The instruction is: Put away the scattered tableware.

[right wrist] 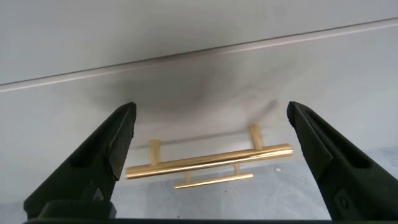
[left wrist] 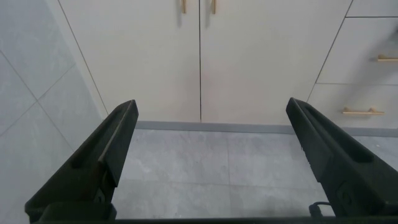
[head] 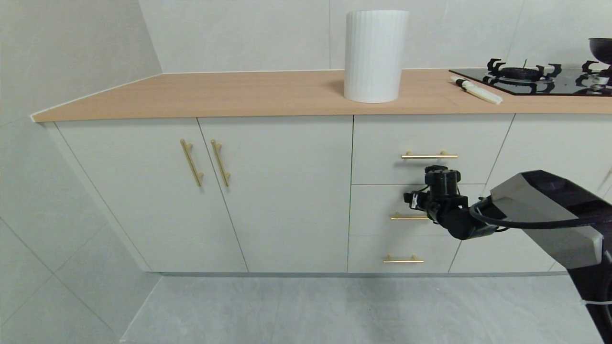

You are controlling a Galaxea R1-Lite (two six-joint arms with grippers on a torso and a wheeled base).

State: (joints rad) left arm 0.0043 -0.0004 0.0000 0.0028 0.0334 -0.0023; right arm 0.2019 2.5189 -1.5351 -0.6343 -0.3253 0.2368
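Observation:
A white utensil with a dark band lies on the wooden countertop, beside the gas hob. A tall white ribbed container stands on the counter further to the left. My right gripper is held in front of the drawer stack, at the middle drawer's gold handle. In the right wrist view this gripper is open, and the handle lies just ahead between its fingers without touching them. My left gripper is open and holds nothing, low above the floor, facing the cabinet doors.
The drawer stack has a top handle and a bottom handle. To its left are two cabinet doors with gold handles. A dark pot stands on the hob. Grey tiled floor lies before the cabinets.

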